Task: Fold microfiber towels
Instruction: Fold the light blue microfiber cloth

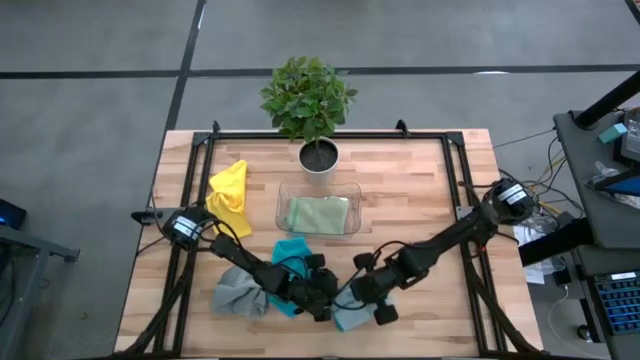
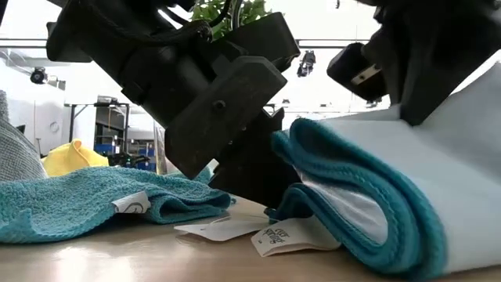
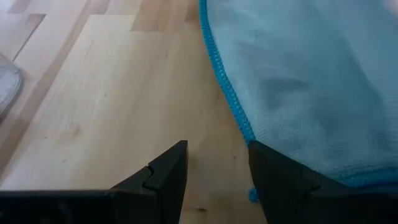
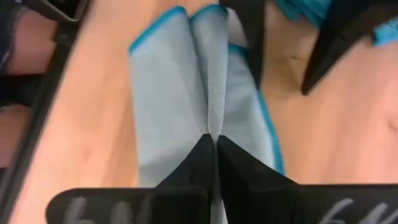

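Note:
The light blue towel (image 4: 161, 93), edged in darker blue, lies near the table's front edge, with my right gripper (image 4: 214, 140) shut on it. My left gripper (image 3: 217, 162) stands open at the towel's stitched edge (image 3: 227, 102), one finger over the cloth and one over bare wood. The teal towel (image 1: 295, 252) lies bunched under my left arm. The grey towel (image 1: 232, 290) is bunched at the front left and the yellow towel (image 1: 230, 190) at the far left. The sage green towel (image 1: 318, 213) lies folded in the clear tray (image 1: 282, 198). My right gripper pinches a raised fold (image 4: 212, 118) of the light blue towel between its two fingers, slanting down from above. The fold runs on as a ridge away from the fingertips, with cloth falling off to both sides. The towel's lower layers (image 2: 368, 227) rest on the table. My left gripper: whether the finger (image 3: 280, 180) over the cloth touches it, I cannot tell.
A potted plant (image 1: 310, 100) stands at the far middle, behind the tray. Black rails (image 1: 190, 200) run along the table's left and right sides. Two white labels (image 2: 274, 235) lie on the wood beside the towels. Bare wood shows at the right (image 1: 420, 200).

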Controlling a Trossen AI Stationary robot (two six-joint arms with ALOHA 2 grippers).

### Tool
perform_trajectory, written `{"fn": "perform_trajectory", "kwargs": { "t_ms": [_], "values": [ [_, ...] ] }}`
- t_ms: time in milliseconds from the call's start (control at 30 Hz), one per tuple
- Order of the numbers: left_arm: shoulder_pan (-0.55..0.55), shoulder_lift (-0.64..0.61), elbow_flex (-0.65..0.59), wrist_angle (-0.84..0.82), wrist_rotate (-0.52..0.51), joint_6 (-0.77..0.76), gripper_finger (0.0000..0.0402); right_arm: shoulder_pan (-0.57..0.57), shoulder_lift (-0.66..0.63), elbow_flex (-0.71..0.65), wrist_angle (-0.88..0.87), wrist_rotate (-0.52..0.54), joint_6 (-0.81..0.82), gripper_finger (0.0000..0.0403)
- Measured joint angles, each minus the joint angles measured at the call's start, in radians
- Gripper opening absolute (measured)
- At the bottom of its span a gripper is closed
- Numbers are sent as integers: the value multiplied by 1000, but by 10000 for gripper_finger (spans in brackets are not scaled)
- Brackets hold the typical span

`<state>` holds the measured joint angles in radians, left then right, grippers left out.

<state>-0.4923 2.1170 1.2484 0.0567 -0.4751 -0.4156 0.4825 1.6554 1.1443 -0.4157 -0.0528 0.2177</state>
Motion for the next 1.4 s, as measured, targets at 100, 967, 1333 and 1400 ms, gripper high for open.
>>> {"fn": "perform_trajectory", "kwargs": {
  "t_ms": [100,967,1333,1400],
  "values": [
    [0,-1,0,-4,2,3,157,-23,0,-16,2,9,-10,9],
    [-2,-26,7,-56,12,11,157,-56,17,-140,157,133,-81,9],
    [-1,-98,13,-200,60,4,157,-65,17,-141,193,135,-130,15],
    [-1,-119,11,-207,70,4,157,-65,17,-141,197,135,-130,26]
  ]
}}
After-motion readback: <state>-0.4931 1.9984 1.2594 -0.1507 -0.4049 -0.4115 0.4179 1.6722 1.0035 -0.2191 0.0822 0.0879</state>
